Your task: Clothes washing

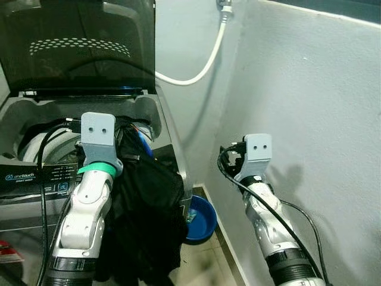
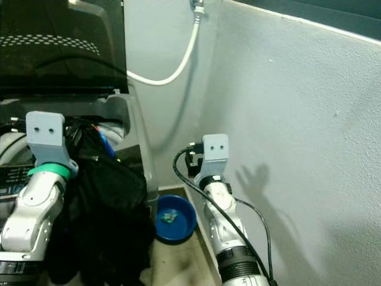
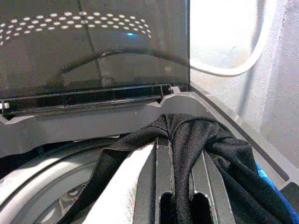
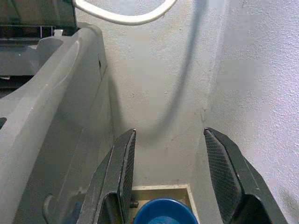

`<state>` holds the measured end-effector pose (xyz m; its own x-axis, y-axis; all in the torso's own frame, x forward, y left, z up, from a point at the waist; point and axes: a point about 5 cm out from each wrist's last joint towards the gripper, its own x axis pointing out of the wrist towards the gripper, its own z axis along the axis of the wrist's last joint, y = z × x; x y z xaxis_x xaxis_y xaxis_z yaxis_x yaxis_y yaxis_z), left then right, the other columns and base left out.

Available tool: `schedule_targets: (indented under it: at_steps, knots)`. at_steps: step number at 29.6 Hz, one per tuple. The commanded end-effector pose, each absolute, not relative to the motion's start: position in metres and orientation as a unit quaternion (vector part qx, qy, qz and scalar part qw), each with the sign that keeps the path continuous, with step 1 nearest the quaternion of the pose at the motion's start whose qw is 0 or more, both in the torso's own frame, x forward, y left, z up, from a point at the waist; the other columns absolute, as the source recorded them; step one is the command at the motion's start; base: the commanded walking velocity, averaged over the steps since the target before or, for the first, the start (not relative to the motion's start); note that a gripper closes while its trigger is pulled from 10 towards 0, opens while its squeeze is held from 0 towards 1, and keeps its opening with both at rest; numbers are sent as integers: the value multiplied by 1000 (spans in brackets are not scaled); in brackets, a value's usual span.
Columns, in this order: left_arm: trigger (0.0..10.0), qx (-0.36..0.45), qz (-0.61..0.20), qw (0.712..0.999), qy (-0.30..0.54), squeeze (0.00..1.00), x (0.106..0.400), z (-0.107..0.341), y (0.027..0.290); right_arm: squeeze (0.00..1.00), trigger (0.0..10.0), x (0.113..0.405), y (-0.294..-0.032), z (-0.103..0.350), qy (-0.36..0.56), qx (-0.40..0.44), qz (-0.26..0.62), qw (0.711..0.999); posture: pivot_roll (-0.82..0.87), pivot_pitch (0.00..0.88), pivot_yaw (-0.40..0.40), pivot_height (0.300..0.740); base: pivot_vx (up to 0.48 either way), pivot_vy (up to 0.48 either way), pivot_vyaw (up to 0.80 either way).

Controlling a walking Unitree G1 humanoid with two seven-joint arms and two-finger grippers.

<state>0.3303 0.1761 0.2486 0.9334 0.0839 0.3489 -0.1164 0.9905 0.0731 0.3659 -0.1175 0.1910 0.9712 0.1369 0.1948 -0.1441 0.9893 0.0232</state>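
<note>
A grey top-loading washing machine (image 1: 161, 110) stands at the left with its dark lid (image 1: 77, 44) raised. My left gripper (image 3: 180, 140) is shut on a black garment (image 1: 149, 202) and holds it over the machine's right front corner. Most of the cloth hangs down outside the machine (image 2: 101, 226). In the left wrist view the garment (image 3: 210, 144) drapes over the fingers above the drum rim (image 3: 42, 182). My right gripper (image 4: 170, 175) is open and holds nothing, raised in the gap between the machine's side (image 4: 56, 121) and the white wall.
A blue bowl (image 1: 199, 220) lies on the floor in the corner beside the machine. A white hose (image 1: 205, 59) runs from a wall tap to the machine's back. The white wall (image 1: 315, 119) stands close on the right. The control panel (image 1: 36, 176) faces me at the front.
</note>
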Motion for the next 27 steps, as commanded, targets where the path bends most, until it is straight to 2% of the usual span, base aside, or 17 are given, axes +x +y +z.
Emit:
schedule_targets:
  at_steps: [1,22,27]
  knots:
    - [10000,47,47,978,-200,0,328,260,174,0,10000,367,-121,196,-107,24,67,992,19,22,-33,740,0,0,0]
    - [10000,53,51,975,-209,0,328,269,179,0,10000,367,-119,194,-106,29,69,992,25,22,-32,740,0,457,0]
    - [10000,54,84,978,-181,0,331,262,187,0,10000,367,-119,192,-102,30,70,992,22,28,-31,740,0,136,0]
